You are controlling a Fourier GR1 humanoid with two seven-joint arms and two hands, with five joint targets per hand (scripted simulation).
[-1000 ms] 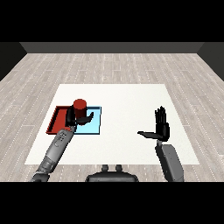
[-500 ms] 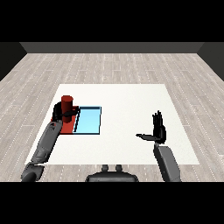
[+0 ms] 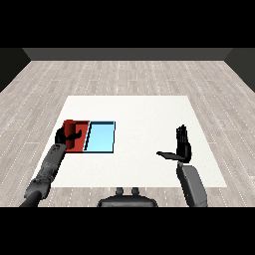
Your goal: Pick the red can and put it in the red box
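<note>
Black left hand (image 3: pixel 66 134) at the near left end of the shallow red tray (image 3: pixel 82 130), fingers curled round a red cylindrical can (image 3: pixel 74 135) that blends almost wholly with the tray's colour; can over or inside the red tray, hand immediately on its left and near side; long axis hard to read, possibly upright, possibly tipped, not decidable from this view; bottom of the can hidden, so resting on the tray floor or held just above it cannot be told; judged as the release step, with the can already within the tray's outline and only letting go and lifting away left to do; light blue rectangular tray (image 3: pixel 101 137) touching the red tray on its right side, nothing in it; black right hand (image 3: pixel 182 148) well apart on the right of the white table (image 3: pixel 144 109), fingers straight and pointing up, thumb out to the left, holding nothing; left hand plainly the nearer 1 of the 2; left thumb and can's rim not separable.
</note>
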